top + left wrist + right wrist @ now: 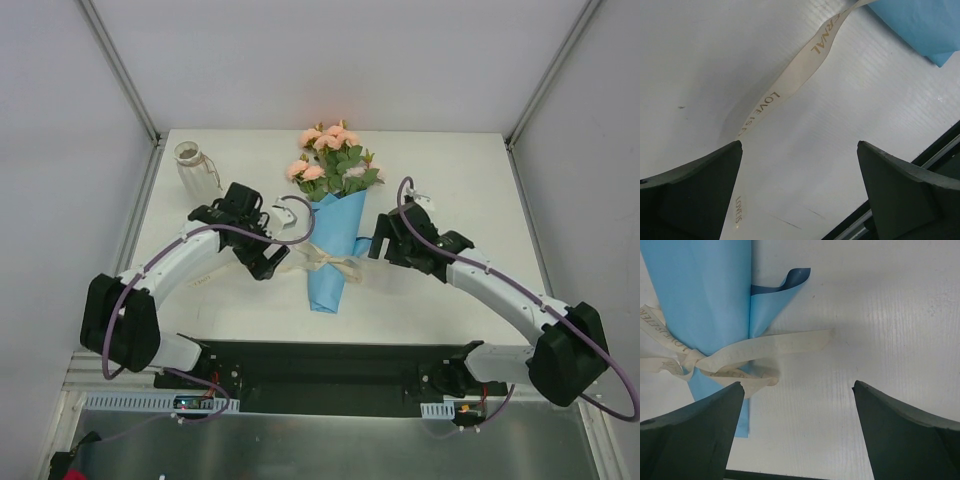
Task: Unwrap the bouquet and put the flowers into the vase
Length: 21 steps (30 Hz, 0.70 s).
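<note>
While bouquet [330, 240] lies central, vase [196, 170] occupies far-left corner.

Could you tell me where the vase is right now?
In the top view, the vase stands at the far-left corner of the table, to the left of the bouquet.

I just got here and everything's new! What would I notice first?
The bouquet of peach-pink roses in bright blue paper, tied with a cream ribbon, lies in the middle. The left gripper and right gripper hover open on either side. A white vase stands at the far left.
</note>
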Each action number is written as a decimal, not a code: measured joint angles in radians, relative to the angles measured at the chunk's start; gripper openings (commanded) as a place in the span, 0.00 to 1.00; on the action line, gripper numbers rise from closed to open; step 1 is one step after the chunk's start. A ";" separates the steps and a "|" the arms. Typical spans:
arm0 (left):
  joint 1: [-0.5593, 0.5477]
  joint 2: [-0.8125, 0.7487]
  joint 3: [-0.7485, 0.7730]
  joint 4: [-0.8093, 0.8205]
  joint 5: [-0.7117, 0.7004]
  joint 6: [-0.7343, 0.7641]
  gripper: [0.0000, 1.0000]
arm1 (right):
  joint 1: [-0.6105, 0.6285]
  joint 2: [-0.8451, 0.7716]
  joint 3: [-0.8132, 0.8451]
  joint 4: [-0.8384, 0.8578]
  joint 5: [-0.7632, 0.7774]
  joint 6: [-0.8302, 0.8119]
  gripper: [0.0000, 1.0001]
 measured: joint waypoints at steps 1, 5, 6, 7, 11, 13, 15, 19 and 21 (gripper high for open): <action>-0.011 0.023 0.002 0.007 -0.005 0.009 0.99 | 0.006 -0.003 -0.002 0.002 0.008 0.006 0.93; -0.043 0.116 0.021 0.043 -0.027 0.033 0.99 | 0.023 -0.014 -0.021 0.018 0.034 0.038 0.90; -0.052 0.142 0.024 0.056 -0.039 0.040 0.99 | 0.026 -0.015 -0.027 0.021 0.038 0.045 0.90; -0.059 0.165 0.026 0.071 -0.047 0.044 0.99 | 0.031 -0.016 -0.037 0.026 0.043 0.054 0.89; -0.084 0.231 0.026 0.108 -0.078 0.066 0.95 | 0.039 -0.016 -0.056 0.028 0.059 0.077 0.88; -0.090 0.251 0.026 0.122 -0.090 0.072 0.90 | 0.040 -0.016 -0.056 0.034 0.065 0.085 0.88; -0.090 0.265 0.026 0.137 -0.096 0.081 0.86 | 0.041 -0.015 -0.056 0.040 0.069 0.090 0.88; -0.090 0.275 0.014 0.170 -0.112 0.095 0.57 | 0.042 -0.015 -0.056 0.054 0.077 0.104 0.86; -0.090 0.275 0.000 0.187 -0.123 0.103 0.35 | 0.043 -0.014 -0.056 0.063 0.082 0.113 0.84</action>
